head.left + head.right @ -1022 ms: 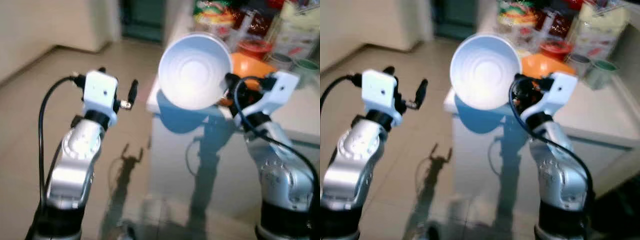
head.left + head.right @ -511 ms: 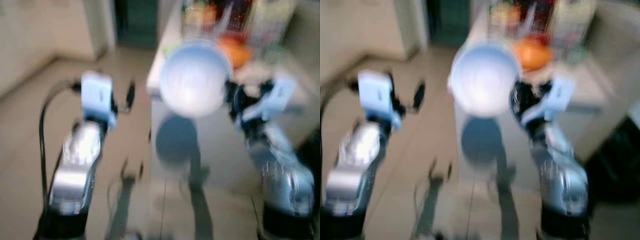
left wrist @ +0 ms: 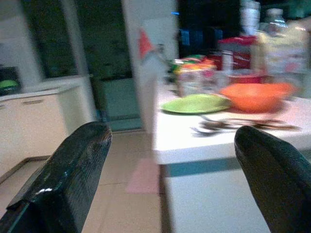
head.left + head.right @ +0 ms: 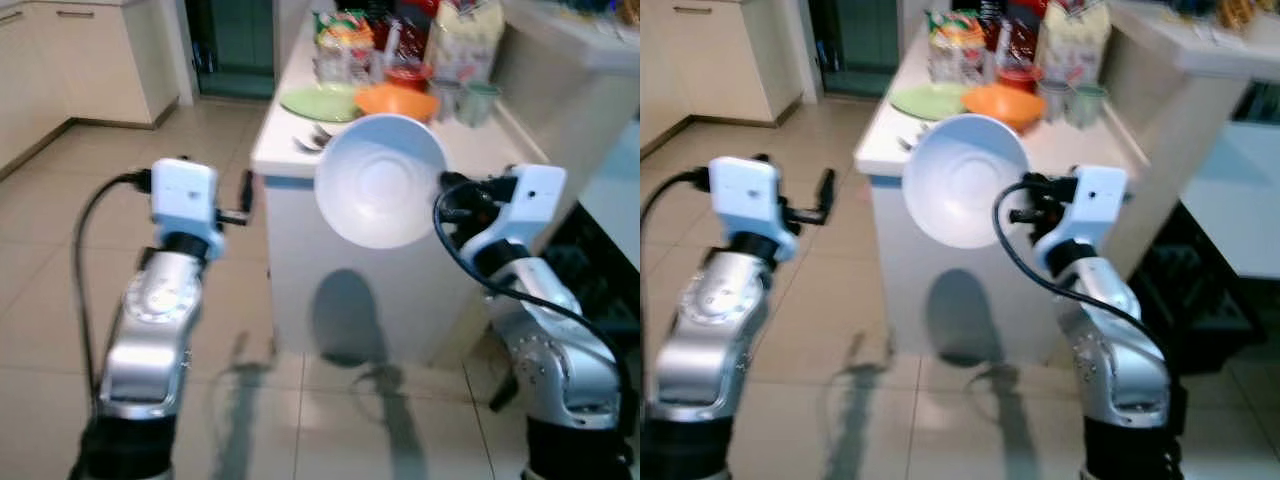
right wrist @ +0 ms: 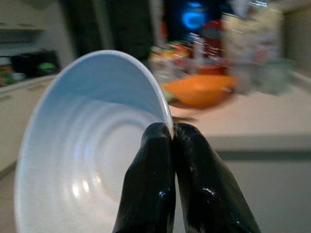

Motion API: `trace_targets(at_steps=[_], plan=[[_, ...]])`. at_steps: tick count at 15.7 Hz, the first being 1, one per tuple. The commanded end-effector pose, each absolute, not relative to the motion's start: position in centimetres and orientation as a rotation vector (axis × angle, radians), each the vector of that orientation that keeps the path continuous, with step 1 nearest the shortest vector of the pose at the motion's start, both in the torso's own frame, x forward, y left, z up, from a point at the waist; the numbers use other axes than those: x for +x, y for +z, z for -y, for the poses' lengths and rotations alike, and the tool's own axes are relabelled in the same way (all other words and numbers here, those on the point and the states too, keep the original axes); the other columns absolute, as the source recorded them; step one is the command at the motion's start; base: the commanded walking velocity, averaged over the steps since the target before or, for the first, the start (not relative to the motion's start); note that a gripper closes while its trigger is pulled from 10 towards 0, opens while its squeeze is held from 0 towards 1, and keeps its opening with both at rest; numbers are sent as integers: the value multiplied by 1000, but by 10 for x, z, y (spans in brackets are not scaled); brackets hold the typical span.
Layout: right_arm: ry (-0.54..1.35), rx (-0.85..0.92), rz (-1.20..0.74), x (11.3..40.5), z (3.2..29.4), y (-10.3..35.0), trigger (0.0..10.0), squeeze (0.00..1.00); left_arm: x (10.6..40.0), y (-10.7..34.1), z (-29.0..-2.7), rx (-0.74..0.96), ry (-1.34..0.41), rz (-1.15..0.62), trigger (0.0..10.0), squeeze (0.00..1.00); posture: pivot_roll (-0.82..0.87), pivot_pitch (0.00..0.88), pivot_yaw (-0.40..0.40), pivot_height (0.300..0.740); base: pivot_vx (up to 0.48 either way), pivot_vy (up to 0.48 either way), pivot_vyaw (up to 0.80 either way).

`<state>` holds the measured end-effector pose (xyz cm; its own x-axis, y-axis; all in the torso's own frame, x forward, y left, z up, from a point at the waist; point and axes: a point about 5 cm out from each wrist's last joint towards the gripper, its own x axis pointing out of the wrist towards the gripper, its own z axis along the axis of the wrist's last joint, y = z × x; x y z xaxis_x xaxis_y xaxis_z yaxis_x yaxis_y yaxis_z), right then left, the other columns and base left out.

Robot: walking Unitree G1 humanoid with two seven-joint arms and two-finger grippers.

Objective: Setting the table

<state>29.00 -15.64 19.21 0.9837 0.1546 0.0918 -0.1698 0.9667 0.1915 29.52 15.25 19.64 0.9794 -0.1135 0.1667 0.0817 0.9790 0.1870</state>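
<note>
A white bowl (image 4: 378, 182) hangs in the air in front of a white counter, tipped so its inside faces me. My right gripper (image 5: 171, 133) is shut on the bowl's (image 5: 82, 155) rim, fingers pinching its edge. My left gripper (image 4: 245, 195) is raised left of the counter, open and holding nothing; its two fingers (image 3: 68, 179) stand wide apart in the left wrist view. On the counter (image 4: 280, 150) lie a green plate (image 4: 318, 102), an orange bowl (image 4: 396, 100) and cutlery (image 4: 308, 140).
The back of the counter holds snack packets, a jar (image 4: 404, 75), a bag (image 4: 462, 40) and a green cup (image 4: 478, 100). Tiled floor (image 4: 60, 230) stretches to the left, with beige cabinets (image 4: 90, 50) and a dark doorway (image 4: 235, 45) beyond. A dark gap lies at the right.
The whole view has shifted: the counter now appears farther off and fully in sight, so the camera moved back. The bowl stays held in my right gripper; the left gripper stays open.
</note>
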Motion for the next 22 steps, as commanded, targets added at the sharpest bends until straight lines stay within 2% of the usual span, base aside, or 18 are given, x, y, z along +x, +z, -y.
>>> trace_targets(at_steps=[1,22], plan=[[141,206,106,290,161,195,10000,0,297,197,-153,197,-90,183,10000,0,-15,0,-32,740,0,-454,0],[83,181,105,295,174,188,10000,0,299,194,-148,211,-80,187,10000,0,-26,0,-38,740,0,-454,0]])
